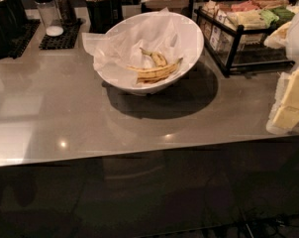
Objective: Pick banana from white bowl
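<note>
The white bowl (189, 48) is large and round with a slanted rim. It stands at the back middle of the grey counter (65, 113), lined with crinkled white paper (120, 43). Inside lie two spotted yellow bananas: a long one (154, 72) along the lower side and a shorter one (158, 58) just above it. My gripper (290, 105), white and pale yellow, hangs at the right edge of the camera view, over the counter's right end. It is well right of the bowl and touches nothing.
A black wire rack (233, 43) of packets stands right of the bowl, close to my arm. A dark cup of stir sticks (97, 1), a glass shaker (48, 14) and black mats (60, 36) line the back left. The counter's front edge (139, 151) runs across the middle.
</note>
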`<action>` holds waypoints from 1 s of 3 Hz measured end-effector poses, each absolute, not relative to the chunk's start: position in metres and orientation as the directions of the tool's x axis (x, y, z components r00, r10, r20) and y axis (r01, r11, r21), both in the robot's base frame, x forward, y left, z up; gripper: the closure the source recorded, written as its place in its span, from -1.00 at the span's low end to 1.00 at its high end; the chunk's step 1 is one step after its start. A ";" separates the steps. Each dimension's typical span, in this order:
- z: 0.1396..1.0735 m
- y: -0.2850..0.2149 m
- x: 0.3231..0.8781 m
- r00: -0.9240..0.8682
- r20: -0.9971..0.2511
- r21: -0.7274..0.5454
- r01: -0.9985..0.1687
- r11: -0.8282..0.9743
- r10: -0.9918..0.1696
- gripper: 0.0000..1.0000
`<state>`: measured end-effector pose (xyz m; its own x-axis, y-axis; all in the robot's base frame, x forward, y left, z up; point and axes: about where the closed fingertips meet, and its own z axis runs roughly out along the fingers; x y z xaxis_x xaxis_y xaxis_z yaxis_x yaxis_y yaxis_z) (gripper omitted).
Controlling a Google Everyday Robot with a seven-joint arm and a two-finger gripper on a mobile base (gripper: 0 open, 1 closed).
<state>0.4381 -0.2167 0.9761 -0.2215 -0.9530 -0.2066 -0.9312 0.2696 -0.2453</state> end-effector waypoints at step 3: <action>0.994 -0.184 0.478 -0.129 -0.312 -0.256 -0.943 0.214 -0.941 -1.00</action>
